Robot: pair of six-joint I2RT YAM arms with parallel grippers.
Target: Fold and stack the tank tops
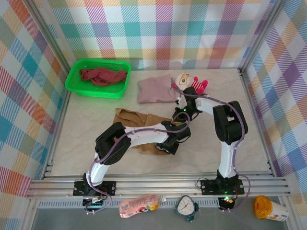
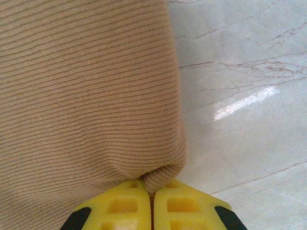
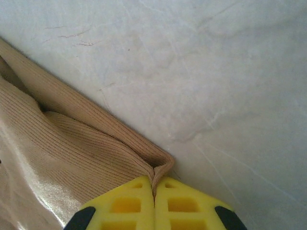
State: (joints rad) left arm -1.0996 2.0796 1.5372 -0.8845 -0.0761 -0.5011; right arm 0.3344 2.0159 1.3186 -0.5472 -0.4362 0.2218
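At ten o'clock, the green plastic basket (image 1: 96,92) holds the crumpled maroon tank top (image 1: 103,75). At centre lies the ribbed tan tank top (image 1: 130,118), rumpled; my left gripper (image 2: 151,187) pinches its rounded edge, my right gripper (image 3: 154,181) its folded corner. At twelve o'clock, the mauve-pink tank top (image 1: 156,89) sits folded square.

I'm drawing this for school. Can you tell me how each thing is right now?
tan tank top: rumpled on the table, pinched at two spots
left gripper: shut on the tan tank top
right gripper: shut on the tan tank top
mauve-pink tank top: folded, on the table
maroon tank top: crumpled, in the green basket
plush toy: lying beside the mauve-pink tank top
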